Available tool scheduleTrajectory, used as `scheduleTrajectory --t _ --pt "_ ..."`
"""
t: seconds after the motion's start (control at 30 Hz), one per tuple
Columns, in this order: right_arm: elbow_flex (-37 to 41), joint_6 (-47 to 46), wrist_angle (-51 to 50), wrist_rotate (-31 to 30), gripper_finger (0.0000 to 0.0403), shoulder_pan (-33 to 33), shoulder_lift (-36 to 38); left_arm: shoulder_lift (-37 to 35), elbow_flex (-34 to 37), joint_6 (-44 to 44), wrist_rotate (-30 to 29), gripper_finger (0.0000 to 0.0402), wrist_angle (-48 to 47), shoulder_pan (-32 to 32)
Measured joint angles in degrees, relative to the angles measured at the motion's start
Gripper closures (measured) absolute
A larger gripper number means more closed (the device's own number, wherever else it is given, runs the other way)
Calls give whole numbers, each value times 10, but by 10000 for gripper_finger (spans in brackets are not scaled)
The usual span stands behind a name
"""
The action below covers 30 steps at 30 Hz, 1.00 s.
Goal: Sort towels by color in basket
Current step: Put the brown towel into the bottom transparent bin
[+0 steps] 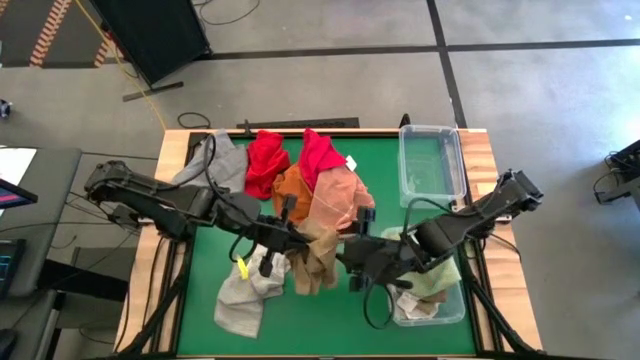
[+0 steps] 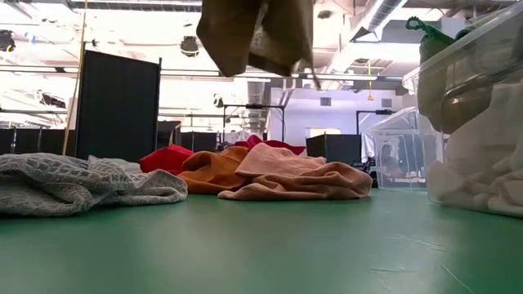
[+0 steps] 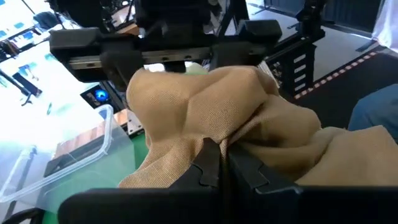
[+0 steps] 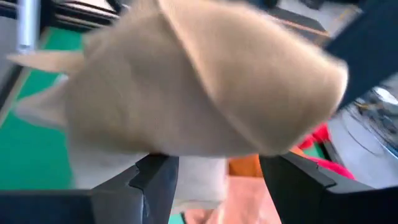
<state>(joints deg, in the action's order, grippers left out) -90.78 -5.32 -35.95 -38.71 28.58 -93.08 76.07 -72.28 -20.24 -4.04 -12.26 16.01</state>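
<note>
A tan-brown towel [image 1: 315, 262] hangs bunched above the green table's middle, its lower end [image 2: 257, 33] well clear of the surface. My left gripper [image 1: 296, 243] reaches in from the left and is shut on it. My right gripper [image 1: 352, 262] faces it from the right, open, with one finger [image 4: 155, 180] on either side just below the cloth [image 4: 205, 81]. Red [image 1: 265, 160], orange [image 1: 290, 185] and pink [image 1: 340, 195] towels lie heaped on the far half of the table. Grey towels lie at the far left [image 1: 215, 165] and near left [image 1: 245, 295]. My left gripper pinches a bunched fold of the tan-brown towel [image 3: 231, 138] between its two shut fingers [image 3: 208, 163]. One layer or several, I cannot tell. The fingers come from the table's left, slanting slightly down. The towel hangs slack below and beyond them, lifted clear of the table. Whether my right gripper touches the cloth, I cannot tell.
A clear plastic basket [image 1: 432, 165] stands at the far right. A second one [image 1: 455, 300] at the near right holds white and pale green towels and fills the low view's right side [image 2: 474, 122]. Bare green table [image 1: 330, 320] lies along the near edge.
</note>
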Motion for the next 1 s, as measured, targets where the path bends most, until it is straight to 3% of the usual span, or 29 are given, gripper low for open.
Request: scheduleTrajectory --t 0.23,0.5,0.63,0.83,1.0 --pt "0 70 92 62 119 -8 -10 20 5 -1 11 401 0 0" --pt "0 39 94 89 32 -37 -51 58 5 -20 24 401 21 -1" --pt "0 29 88 95 8 -48 -74 56 6 -30 29 401 34 -1" --pt "1 41 100 95 24 -66 -89 54 4 -32 42 401 42 0" --pt "0 71 140 96 88 -71 -95 57 5 -33 44 395 33 -1"
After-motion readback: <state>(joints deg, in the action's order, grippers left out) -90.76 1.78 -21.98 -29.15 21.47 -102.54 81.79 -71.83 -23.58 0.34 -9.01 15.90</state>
